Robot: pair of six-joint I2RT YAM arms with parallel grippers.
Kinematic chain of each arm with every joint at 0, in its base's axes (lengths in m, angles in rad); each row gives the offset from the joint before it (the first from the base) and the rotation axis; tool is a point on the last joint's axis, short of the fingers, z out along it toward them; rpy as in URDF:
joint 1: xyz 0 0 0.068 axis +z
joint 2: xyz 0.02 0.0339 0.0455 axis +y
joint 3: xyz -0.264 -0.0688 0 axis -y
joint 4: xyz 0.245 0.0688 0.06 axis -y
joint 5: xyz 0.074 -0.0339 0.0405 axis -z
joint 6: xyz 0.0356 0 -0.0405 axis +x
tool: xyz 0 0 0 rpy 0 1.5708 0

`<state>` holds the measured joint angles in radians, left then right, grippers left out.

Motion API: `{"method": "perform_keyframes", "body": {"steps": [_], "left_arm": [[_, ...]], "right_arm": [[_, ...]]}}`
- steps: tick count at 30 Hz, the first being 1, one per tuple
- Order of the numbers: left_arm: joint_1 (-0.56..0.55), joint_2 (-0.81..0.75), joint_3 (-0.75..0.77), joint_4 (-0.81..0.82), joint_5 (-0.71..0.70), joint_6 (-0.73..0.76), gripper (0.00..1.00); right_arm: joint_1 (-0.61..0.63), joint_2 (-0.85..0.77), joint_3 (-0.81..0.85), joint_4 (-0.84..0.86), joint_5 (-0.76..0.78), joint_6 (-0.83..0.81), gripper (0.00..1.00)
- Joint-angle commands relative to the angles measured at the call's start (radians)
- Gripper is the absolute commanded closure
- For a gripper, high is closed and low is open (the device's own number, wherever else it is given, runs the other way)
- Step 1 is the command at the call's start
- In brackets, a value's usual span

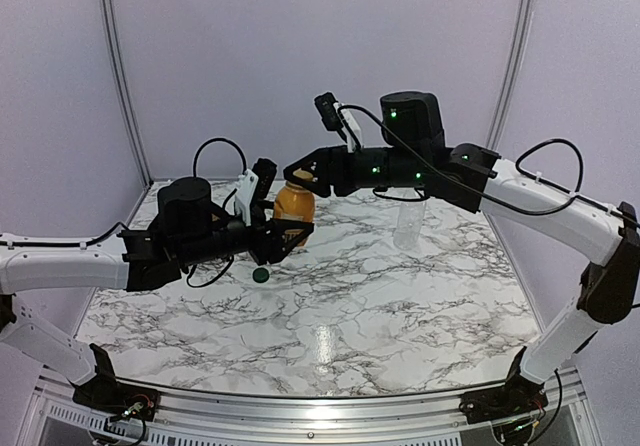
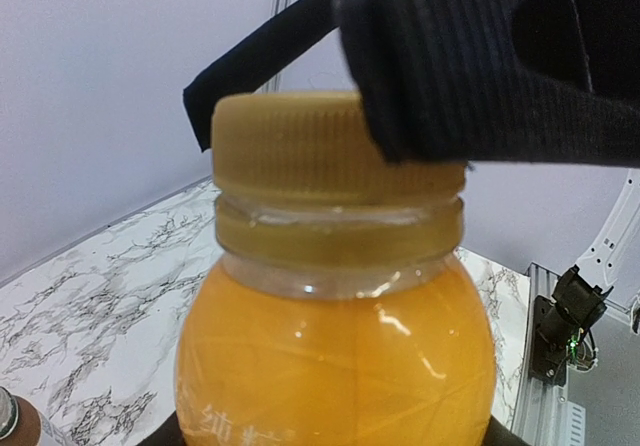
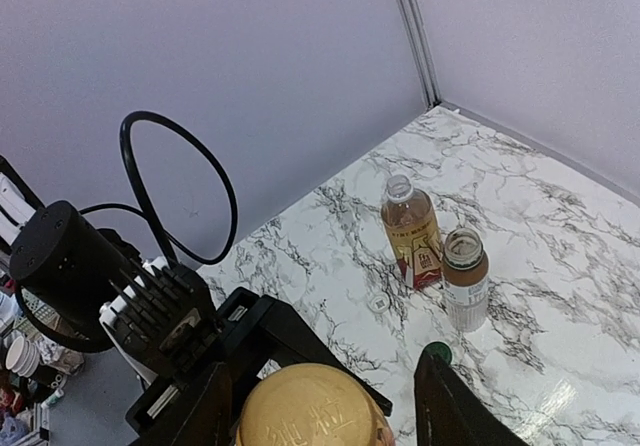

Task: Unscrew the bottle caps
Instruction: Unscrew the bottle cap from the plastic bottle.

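Note:
The orange juice bottle [image 1: 294,206] stands upright between the jaws of my left gripper [image 1: 288,230], which is shut on its body. Its golden cap [image 2: 320,141] is screwed on. My right gripper [image 1: 300,178] reaches in from the side, its black fingers [image 2: 470,66] pressed against either side of that cap [image 3: 312,411]. A dark green cap [image 1: 261,275] lies loose on the marble table in front of the bottle. An amber tea bottle [image 3: 411,231] with a red label and a short bottle [image 3: 465,278] with a white label stand uncapped.
A tall clear bottle [image 1: 408,224] stands at the back right, partly behind my right arm. A white cap [image 3: 378,304] lies on the table [image 1: 340,316] near the tea bottle. Pale walls close off the back and sides.

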<state>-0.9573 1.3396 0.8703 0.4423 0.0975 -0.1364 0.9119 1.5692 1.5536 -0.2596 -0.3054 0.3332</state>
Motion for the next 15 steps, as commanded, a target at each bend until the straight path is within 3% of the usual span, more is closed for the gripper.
{"method": "perform_keyframes", "body": {"steps": [1,10,15], "left_arm": [[-0.006,-0.010,0.021,-0.002,-0.015,0.017,0.85],[-0.006,-0.014,0.018,-0.005,-0.026,0.019,0.85],[-0.006,-0.017,0.016,-0.007,-0.026,0.020,0.85]], "right_arm": [[0.010,0.013,0.017,0.009,-0.027,0.015,0.44],[0.011,0.013,0.000,0.021,-0.041,0.024,0.44],[0.011,0.014,0.000,0.022,-0.044,0.024,0.55]]}}
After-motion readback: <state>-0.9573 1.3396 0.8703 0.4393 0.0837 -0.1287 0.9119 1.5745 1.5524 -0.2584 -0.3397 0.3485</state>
